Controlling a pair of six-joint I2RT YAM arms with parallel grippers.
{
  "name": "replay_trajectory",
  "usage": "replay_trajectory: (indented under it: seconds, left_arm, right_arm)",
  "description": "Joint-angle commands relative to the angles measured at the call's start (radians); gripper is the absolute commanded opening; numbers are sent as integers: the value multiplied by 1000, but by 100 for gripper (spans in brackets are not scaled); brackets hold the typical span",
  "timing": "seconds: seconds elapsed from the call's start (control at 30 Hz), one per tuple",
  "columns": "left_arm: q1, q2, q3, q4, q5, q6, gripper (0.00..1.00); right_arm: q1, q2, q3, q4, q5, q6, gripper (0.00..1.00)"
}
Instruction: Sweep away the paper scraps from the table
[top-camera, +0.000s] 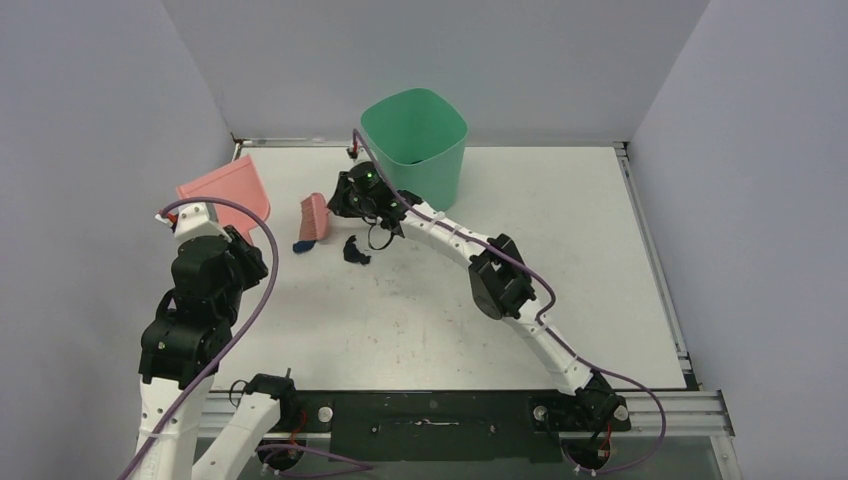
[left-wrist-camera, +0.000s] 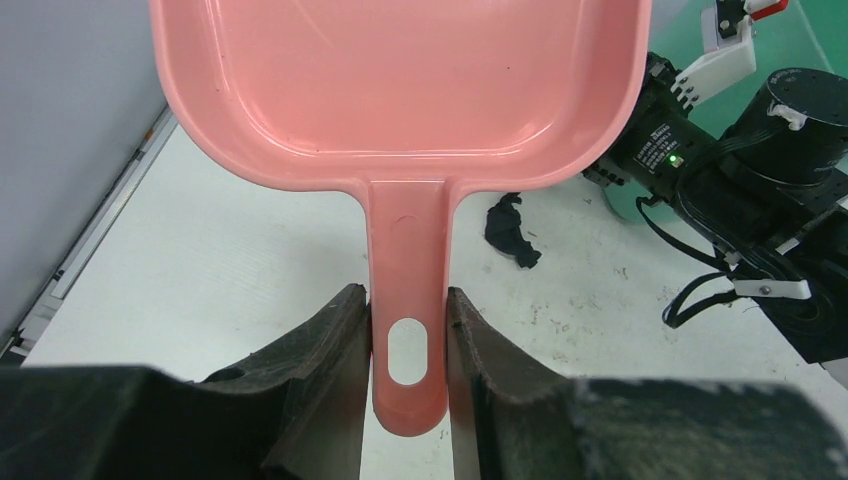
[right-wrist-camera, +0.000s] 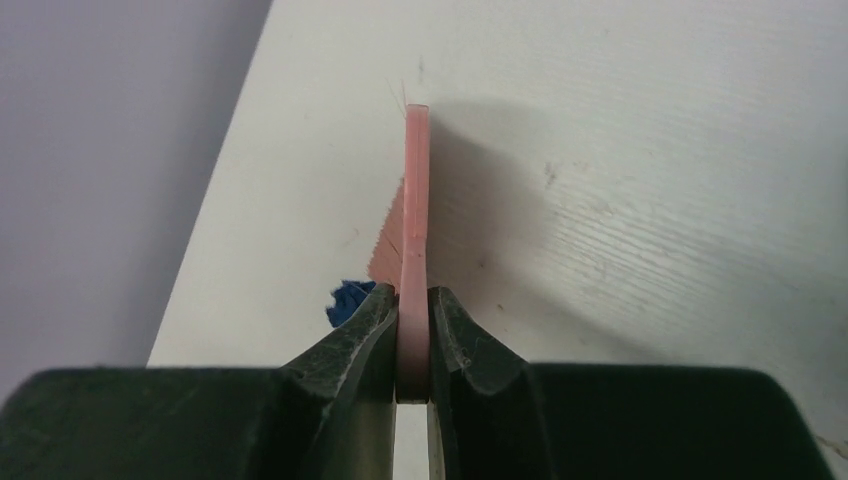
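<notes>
At the far left of the table (top-camera: 560, 260), near the wall, the left gripper (left-wrist-camera: 408, 345) is closed narrowly on the handle of a pink dustpan (left-wrist-camera: 400, 90), one finger pressed against each side; the pan's open mouth points away from the arm; whether its front edge touches the tabletop cannot be told. Just right of the dustpan is a pink brush (top-camera: 314, 217), held on edge by the right gripper (right-wrist-camera: 413, 340), whose jaws are almost fully closed on its thin handle; the bristles show on its left side. A blue paper scrap (top-camera: 303, 245) lies on the table at the brush's near end, touching or just beside the bristles; a dark paper scrap (top-camera: 354, 250) lies a little further right, just on the near side of the right gripper. Behind that gripper stands a green bin (top-camera: 415, 140).
</notes>
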Motion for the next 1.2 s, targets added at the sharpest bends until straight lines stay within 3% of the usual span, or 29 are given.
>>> replay_trajectory:
  seconds: [0.0,0.37,0.57,0.8,0.97,1.17]
  left_arm:
    - [-5,-20,-12,75,-19,28,0]
    - [-33,-55,-24,51,-42,43,0]
    - [-38,-62,-27,57,-20,43,0]
    - [-41,-64,-72,66,57,53,0]
    - [-54,-51,-122,64,137,67,0]
    - [-96,90,-116,-20,372,118,0]
  right_arm:
    - [-47,-141,-201,50,-56,139,5]
    - [-66,-581,-943,189,-53,85,5]
    - [-101,-824,-1232,188,-5,-17,5]
    - [-193,-1099,-1376,25,-1,-163,5]
    - [-353,-1279,-1438,-70,-73,-234,5]
    - [-475,-1453,-1382,-162,-138,-379,5]
